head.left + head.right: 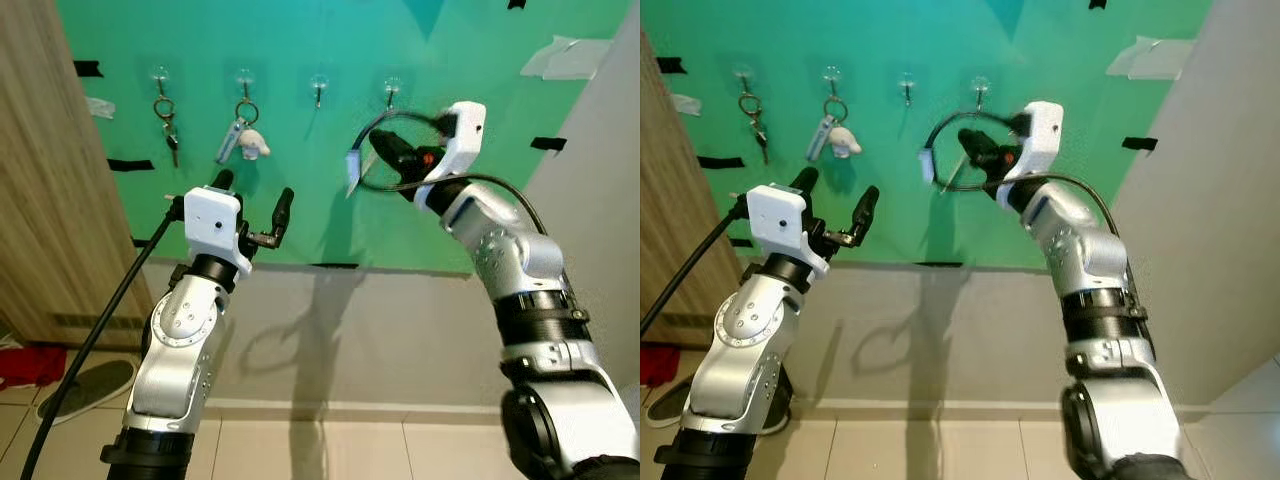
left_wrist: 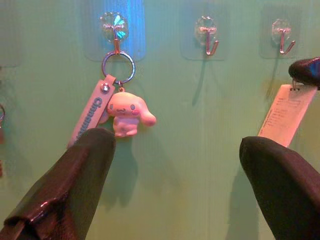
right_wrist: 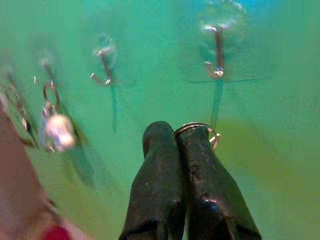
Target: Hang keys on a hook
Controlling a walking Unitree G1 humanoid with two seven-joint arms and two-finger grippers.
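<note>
- Here, green board (image 1: 300,200) on the wall carries a row of four clear stick-on hooks.
- First hook from the left (image 1: 159,76) holds a ring with plain keys (image 1: 168,125); second hook (image 1: 244,79) holds a keyring with a strap and a white plush charm (image 2: 127,111).
- Third hook (image 2: 207,36) and fourth hook (image 3: 218,52) are bare.
- Right gripper (image 3: 180,135) is raised near the board, just below the fourth hook, fingers (image 3: 202,170) clenched together on a metal key ring (image 3: 199,127).
- White tag (image 1: 353,170) hangs off that ring, beside the right gripper's tips; it is apart from the board's hooks.
- Ring sits close under the fourth hook but not on it, still in the grasp.
- Left gripper (image 1: 252,200) is held up in front of the board, below the second hook, fingers (image 2: 75,175) spread wide, released, holding nothing.
- Wood panel (image 1: 40,180) stands left of the board; tiled floor (image 1: 300,450) below, with a dark sandal (image 1: 85,385) and red cloth (image 1: 25,362) near the left arm.
</note>
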